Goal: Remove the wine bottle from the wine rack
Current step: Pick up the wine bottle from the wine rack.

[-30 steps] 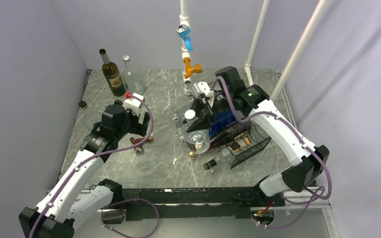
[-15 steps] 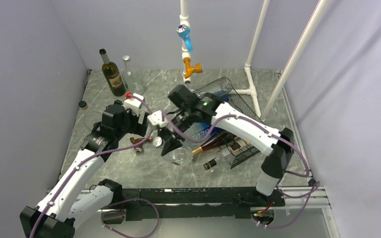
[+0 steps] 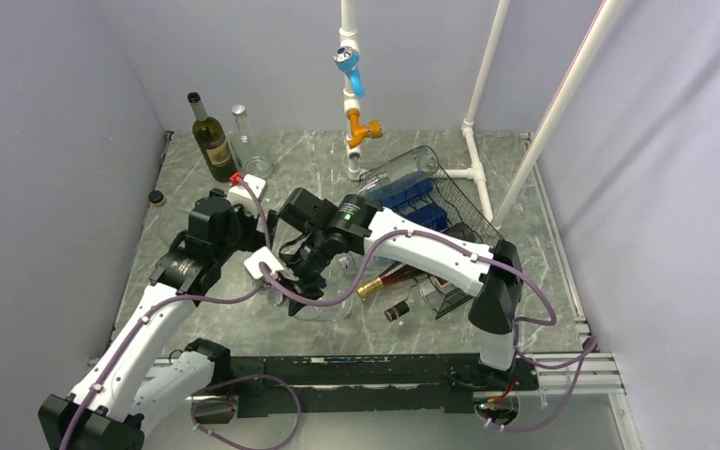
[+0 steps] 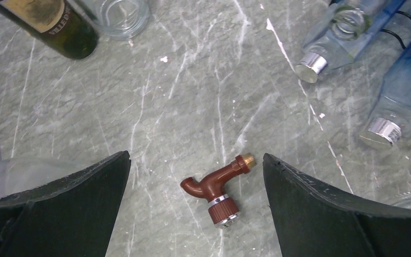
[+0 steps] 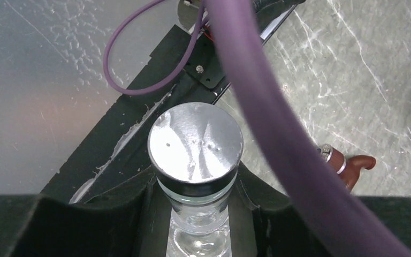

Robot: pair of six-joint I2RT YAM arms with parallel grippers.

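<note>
The wine bottle [image 5: 195,140], clear glass with a flat silver cap, is clamped by its neck in the right end effector [image 5: 197,211]. The two dark fingers press against the glass just below the cap. In the overhead view the bottle hangs under this end effector above the front middle of the bench [image 3: 309,159]. Whether its base touches the surface cannot be told.

The wine rack [image 3: 473,220] sits well apart from the bottle, behind the right end effector and out along its arm. Blue bottles [image 3: 403,192] lie in its black mesh. A brown bottle with a gold cap [image 3: 386,279] and a small dark-capped bottle [image 3: 396,311] lie at the rack's near side.

A brown tap fitting [image 4: 217,187] lies on the bench just beside the right end effector, directly below the left end effector [image 4: 195,158] and between its fingers. That left end effector hovers with its jaws spread wide and nothing in them. Beyond its fingertips stand a dark green bottle [image 4: 59,27] and a clear glass jar [image 4: 120,16]. Off to its right lie two clear bottles with silver caps [image 4: 310,67].
</note>
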